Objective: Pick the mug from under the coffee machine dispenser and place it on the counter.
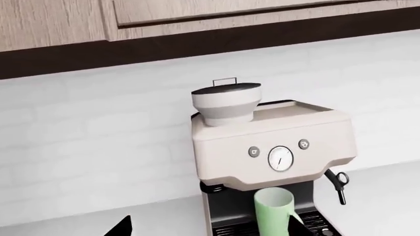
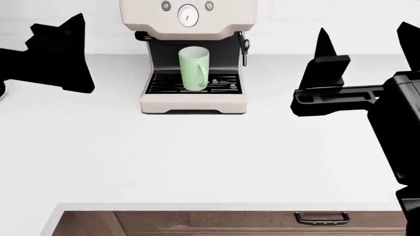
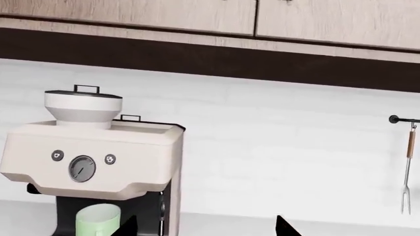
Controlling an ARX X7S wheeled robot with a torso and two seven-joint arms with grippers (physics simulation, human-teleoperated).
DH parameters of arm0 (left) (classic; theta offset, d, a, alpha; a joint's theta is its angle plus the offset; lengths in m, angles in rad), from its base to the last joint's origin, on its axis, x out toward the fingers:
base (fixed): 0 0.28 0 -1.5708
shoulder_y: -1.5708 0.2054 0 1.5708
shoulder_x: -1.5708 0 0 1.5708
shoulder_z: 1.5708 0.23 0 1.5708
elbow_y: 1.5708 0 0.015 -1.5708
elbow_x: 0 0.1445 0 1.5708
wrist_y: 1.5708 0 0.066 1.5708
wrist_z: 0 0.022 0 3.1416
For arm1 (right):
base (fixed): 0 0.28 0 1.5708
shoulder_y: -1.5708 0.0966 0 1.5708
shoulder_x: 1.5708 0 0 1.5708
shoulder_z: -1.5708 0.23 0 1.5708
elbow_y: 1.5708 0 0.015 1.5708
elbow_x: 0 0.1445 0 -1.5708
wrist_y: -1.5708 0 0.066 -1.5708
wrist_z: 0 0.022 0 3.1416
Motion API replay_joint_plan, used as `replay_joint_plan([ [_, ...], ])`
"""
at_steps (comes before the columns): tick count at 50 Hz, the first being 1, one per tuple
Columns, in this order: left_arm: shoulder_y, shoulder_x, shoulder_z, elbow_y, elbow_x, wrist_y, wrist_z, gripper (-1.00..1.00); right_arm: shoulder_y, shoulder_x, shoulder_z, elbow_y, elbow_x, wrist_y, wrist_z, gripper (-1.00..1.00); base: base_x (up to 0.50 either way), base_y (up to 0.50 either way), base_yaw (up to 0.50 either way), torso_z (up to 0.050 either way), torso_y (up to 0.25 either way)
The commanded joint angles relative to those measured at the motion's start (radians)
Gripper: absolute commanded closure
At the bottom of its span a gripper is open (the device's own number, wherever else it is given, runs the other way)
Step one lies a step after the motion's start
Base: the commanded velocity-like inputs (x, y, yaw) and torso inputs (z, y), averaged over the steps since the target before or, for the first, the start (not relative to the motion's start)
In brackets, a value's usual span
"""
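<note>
The pale-green mug [image 2: 194,69] stands upright on the black drip grate under the dispenser of the cream coffee machine [image 2: 194,102], at the back of the white counter [image 2: 196,157]. The mug also shows in the left wrist view [image 1: 274,214] and the right wrist view [image 3: 97,221]. My left gripper [image 2: 56,24] hangs open and empty above the counter, left of the machine. In its own view the left gripper [image 1: 211,229] faces the machine [image 1: 276,132] from a distance. My right gripper [image 2: 364,34] is open and empty, right of the machine. Its own view shows the right gripper [image 3: 206,229] aimed just right of the machine [image 3: 92,152].
A steam wand [image 1: 338,184] sticks out on the machine's right side. Wood wall cabinets [image 1: 196,14] hang above the white tiled backsplash. A utensil [image 3: 408,167] hangs from a wall rail far to the right. Brown drawer fronts with a dark handle [image 2: 321,218] lie below the counter's front edge.
</note>
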Motion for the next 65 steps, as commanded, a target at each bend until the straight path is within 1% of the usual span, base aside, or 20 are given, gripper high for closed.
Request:
replay_joint_plan([
  [1,-0.003,-0.006,0.006,0.002,0.004,0.007,0.007,-1.00,0.003,0.003,-0.004,-0.002,0.003,-0.003,0.002,-1.00,0.21,0.00,0.00,0.000,0.000],
  [41,-0.020,-0.022,0.032,0.010,0.011,0.034,0.018,-1.00,0.005,0.016,-0.014,-0.011,0.002,-0.011,0.002,-1.00,0.21,0.00,0.00,0.000,0.001],
  [49,-0.007,-0.025,0.030,0.016,0.018,0.039,0.026,-1.00,-0.003,0.010,-0.023,-0.006,-0.014,-0.008,-0.003,-1.00,0.04,0.00,0.00,0.000,0.002],
  [61,0.008,-0.024,0.029,0.017,0.036,0.041,0.046,-1.00,-0.101,-0.057,-0.077,-0.010,0.010,-0.014,-0.131,-1.00,0.00,0.00,0.00,0.000,0.000],
  [65,0.005,-0.019,0.035,0.013,0.043,0.041,0.050,-1.00,-0.111,-0.093,-0.125,0.015,0.003,0.019,-0.159,-1.00,0.00,0.00,0.00,0.000,0.000],
])
